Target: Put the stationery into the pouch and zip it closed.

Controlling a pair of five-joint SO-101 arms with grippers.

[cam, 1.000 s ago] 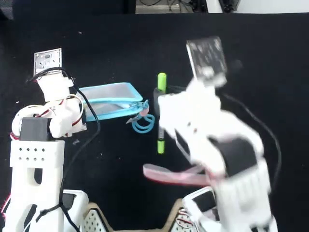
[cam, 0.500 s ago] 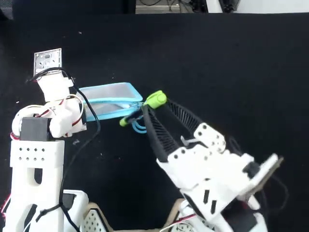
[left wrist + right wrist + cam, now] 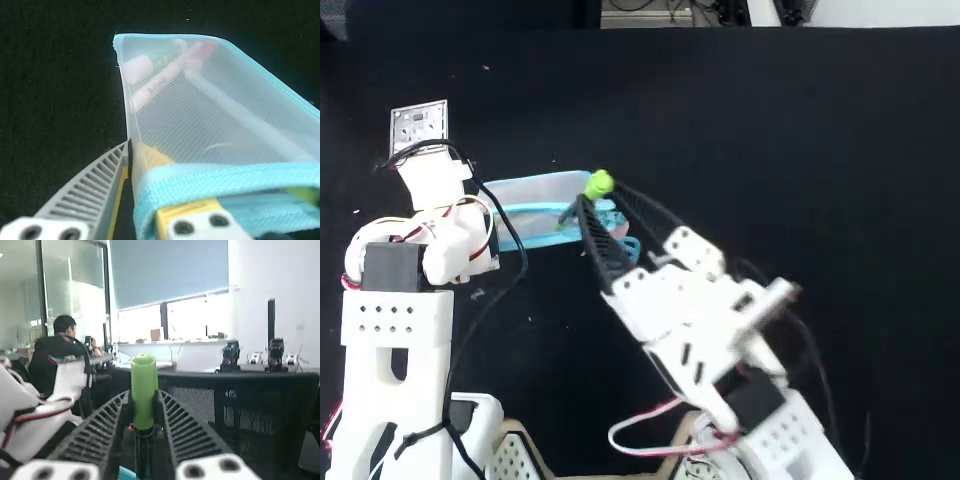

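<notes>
Since half a second ago the right gripper point(image 3: 601, 197) has swung toward 10 o'clock. It carries the green marker point(image 3: 599, 184) from just off the 3 o'clock end of the pouch point(image 3: 535, 198) to a spot over that end. A second ago the marker was already in the right gripper, at 3 o'clock of the pouch. The left arm and the pouch have not shifted.

The right gripper's fingers cover the pouch's 3 o'clock end and most of the marker's barrel, so I cannot tell whether its lower tip is inside the opening. In the left wrist view the frame edge cuts off one side of the pouch point(image 3: 210, 120).

The pouch is see-through mesh with a light blue zip band. It lies toward 10 o'clock of the table's middle, and pens point(image 3: 150, 85) show through its wall. The left gripper point(image 3: 142, 212) is clenched on one end of it. In the right wrist view the right gripper point(image 3: 144, 399) grasps the marker point(image 3: 144, 387) upright, cap uppermost.
</notes>
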